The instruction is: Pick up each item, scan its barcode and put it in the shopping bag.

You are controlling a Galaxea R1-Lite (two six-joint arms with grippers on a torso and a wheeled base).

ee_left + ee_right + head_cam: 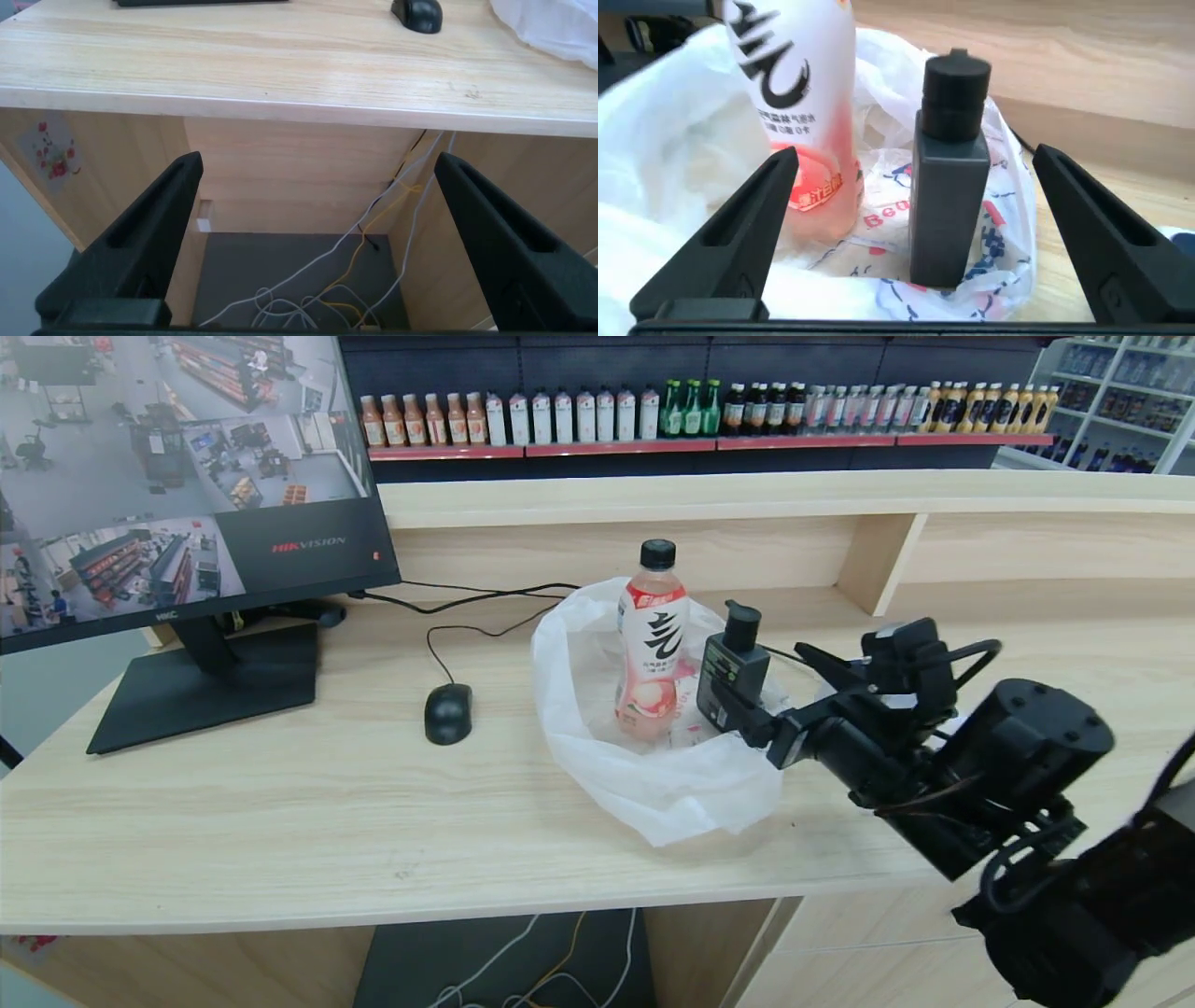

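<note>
A white shopping bag (653, 784) lies open on the wooden counter. Inside it stand a pink drink bottle (651, 644) (799, 112) with a black cap and, beside it, a dark grey bottle (733, 677) (951, 177) with a black cap. My right gripper (780, 695) (915, 163) is open over the bag's right side. The grey bottle stands in the gap between its wide-spread fingers, and no contact shows. My left gripper (320, 163) is open and holds nothing. It hangs low in front of the counter's front edge (280, 98), facing the space under the counter.
A monitor (177, 485) on a black stand sits at the counter's left, with a black mouse (448, 712) (417, 13) and its cable left of the bag. A raised wooden ledge (794, 495) runs behind. Loose cables (374, 271) hang under the counter.
</note>
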